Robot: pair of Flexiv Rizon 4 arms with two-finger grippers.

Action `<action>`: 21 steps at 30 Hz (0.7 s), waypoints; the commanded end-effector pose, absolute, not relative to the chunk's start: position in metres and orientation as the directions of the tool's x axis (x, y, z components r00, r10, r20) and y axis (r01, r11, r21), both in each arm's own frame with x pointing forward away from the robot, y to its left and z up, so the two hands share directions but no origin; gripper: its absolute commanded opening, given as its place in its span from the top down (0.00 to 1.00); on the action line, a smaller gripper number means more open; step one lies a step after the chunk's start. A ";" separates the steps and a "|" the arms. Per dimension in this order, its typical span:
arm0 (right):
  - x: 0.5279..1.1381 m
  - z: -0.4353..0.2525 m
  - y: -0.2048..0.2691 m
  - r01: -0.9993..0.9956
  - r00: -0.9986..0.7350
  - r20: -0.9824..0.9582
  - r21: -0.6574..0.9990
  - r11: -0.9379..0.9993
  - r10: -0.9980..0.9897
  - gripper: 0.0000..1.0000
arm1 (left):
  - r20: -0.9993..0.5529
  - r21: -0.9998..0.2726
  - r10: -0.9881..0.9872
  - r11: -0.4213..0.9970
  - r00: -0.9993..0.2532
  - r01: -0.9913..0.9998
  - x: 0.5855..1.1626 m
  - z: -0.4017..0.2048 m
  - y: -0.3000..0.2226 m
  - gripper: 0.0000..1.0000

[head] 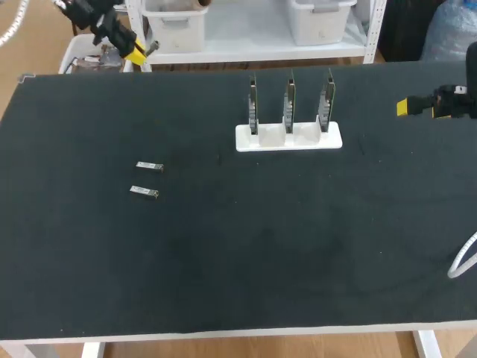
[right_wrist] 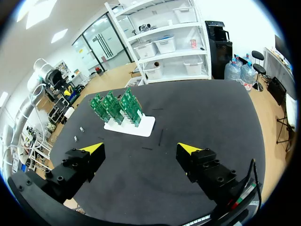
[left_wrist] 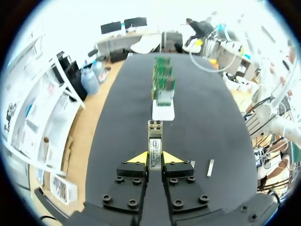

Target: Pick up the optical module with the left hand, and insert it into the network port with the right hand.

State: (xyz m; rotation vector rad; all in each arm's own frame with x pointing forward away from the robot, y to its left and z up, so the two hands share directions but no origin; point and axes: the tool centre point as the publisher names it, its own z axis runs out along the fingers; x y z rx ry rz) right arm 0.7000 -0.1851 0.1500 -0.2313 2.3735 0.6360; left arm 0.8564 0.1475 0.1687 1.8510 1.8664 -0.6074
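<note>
My left gripper (head: 136, 52) hangs over the table's far left corner, shut on a silver optical module (left_wrist: 154, 140) that sticks out ahead of its yellow tips; the same module (head: 151, 47) shows in the head view. Two more modules (head: 149, 166) (head: 144, 192) lie on the black mat at the left. Three upright green network boards (head: 289, 104) stand in a white holder (head: 288, 139) at the back middle. My right gripper (head: 425, 109) hovers at the right edge, level with the holder, open wide with nothing between its fingers; the right wrist view shows the boards (right_wrist: 115, 107) ahead of it.
A white cable (head: 463, 261) loops in at the right edge. In the left wrist view a loose module (left_wrist: 210, 167) lies on the mat beside my gripper (left_wrist: 154, 158), and the holder (left_wrist: 163, 112) stands straight ahead of it.
</note>
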 end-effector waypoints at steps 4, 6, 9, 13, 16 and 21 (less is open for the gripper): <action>0.700 0.150 -0.185 -0.321 -0.766 -0.643 0.383 0.866 0.000 0.00 | -0.817 0.026 0.576 0.007 0.017 1.000 0.833 0.163 0.143 1.00; 0.700 0.150 -0.185 -0.321 -0.766 -0.643 0.383 0.866 0.000 0.00 | -0.788 0.033 0.616 0.012 0.018 0.999 0.833 0.162 0.143 1.00; 0.700 0.150 -0.185 -0.321 -0.766 -0.643 0.383 0.866 0.000 0.00 | -0.751 0.047 0.660 0.029 0.017 0.998 0.832 0.162 0.145 1.00; 0.700 0.150 -0.185 -0.321 -0.766 -0.643 0.383 0.866 0.000 0.00 | -0.701 0.062 0.714 0.053 0.006 0.997 0.831 0.162 0.149 1.00; 0.700 0.150 -0.185 -0.321 -0.766 -0.643 0.383 0.866 0.000 0.00 | -0.672 0.064 0.741 0.065 -0.005 0.996 0.830 0.163 0.150 1.00; 0.700 0.150 -0.185 -0.321 -0.766 -0.643 0.383 0.866 0.000 0.00 | -0.672 0.064 0.741 0.065 -0.005 0.996 0.830 0.163 0.150 1.00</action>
